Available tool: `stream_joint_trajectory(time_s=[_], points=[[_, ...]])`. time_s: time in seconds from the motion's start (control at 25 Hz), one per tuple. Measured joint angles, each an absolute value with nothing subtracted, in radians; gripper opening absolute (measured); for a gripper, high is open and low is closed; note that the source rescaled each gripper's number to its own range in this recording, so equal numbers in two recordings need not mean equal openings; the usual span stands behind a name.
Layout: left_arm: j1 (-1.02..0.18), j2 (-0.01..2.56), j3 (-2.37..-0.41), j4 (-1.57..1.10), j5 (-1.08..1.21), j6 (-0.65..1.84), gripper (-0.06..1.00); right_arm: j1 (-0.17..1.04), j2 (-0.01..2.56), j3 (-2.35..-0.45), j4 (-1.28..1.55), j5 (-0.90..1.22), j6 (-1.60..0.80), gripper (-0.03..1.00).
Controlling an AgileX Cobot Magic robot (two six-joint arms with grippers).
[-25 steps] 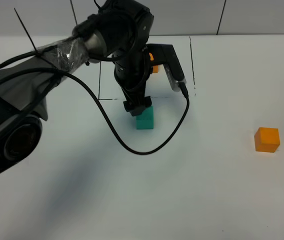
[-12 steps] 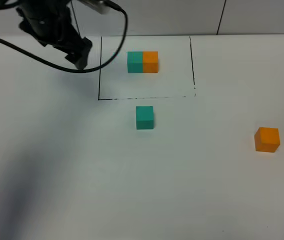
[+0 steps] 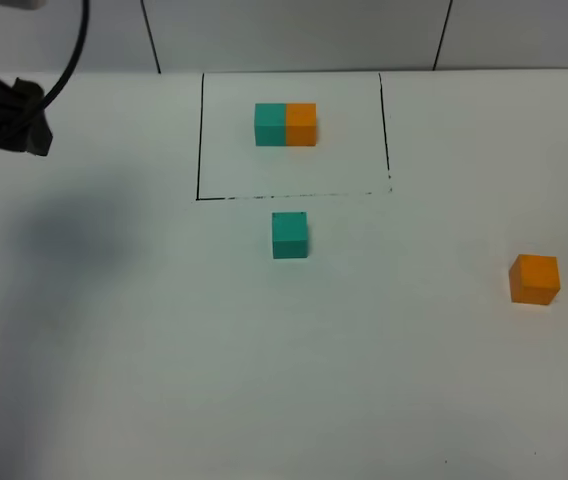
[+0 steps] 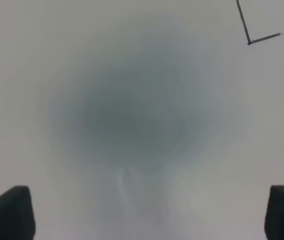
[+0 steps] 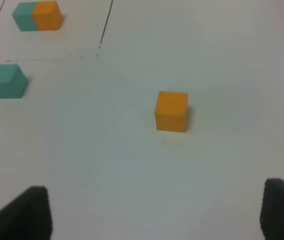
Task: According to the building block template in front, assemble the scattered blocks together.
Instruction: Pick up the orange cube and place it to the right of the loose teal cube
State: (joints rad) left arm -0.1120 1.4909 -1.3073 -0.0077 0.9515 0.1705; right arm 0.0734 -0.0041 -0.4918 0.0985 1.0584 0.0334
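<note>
The building block template, a teal and an orange cube joined, lies inside the black-lined rectangle at the back. A loose teal block rests just in front of that rectangle's near line. A loose orange block sits far to the right. My left arm hangs at the far left edge, well away from both blocks. The left gripper is open over bare table with nothing between its fingers. My right gripper is open too, with the orange block ahead of it; the teal block and the template lie farther off.
The table is plain white, with a tiled wall behind it. A corner of the black rectangle shows in the left wrist view. The left arm's shadow falls on the table's left side.
My left arm has pulled away from the teal block, swinging up and to the far left. The teal block stays on the table, and the template is uncovered. The orange block has not moved.
</note>
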Motion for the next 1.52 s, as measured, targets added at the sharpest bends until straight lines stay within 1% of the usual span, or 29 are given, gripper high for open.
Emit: stream_joint_trajectory(time_s=[0.2,0.48,0.68,1.0,1.32,1.52], points=[[-0.111,1.195,-1.069,-0.015,0.892,0.08,0.92,0.073,-0.004,-0.492,0.099,1.058,0.033,0.82],[-0.111,0.849,-0.875,-0.017,0.895,-0.019,0.9,0.073,-0.004,-0.492,0.099,1.058,0.033,0.82],[-0.123,0.672,-0.793,-0.019,0.941,-0.059,0.85,0.073,-0.004,-0.492,0.099,1.058,0.033,0.82],[-0.127,0.485,-0.643,-0.027,1.046,-0.071,0.74,0.073,-0.005,-0.492,0.099,1.058,0.033,0.82],[-0.127,0.264,-0.53,-0.082,1.042,0.012,0.73,0.073,-0.005,-0.492,0.099,1.058,0.033,0.82],[-0.127,0.141,-0.517,-0.097,1.04,0.042,0.72,0.073,-0.005,-0.492,0.099,1.058,0.033,0.82]])
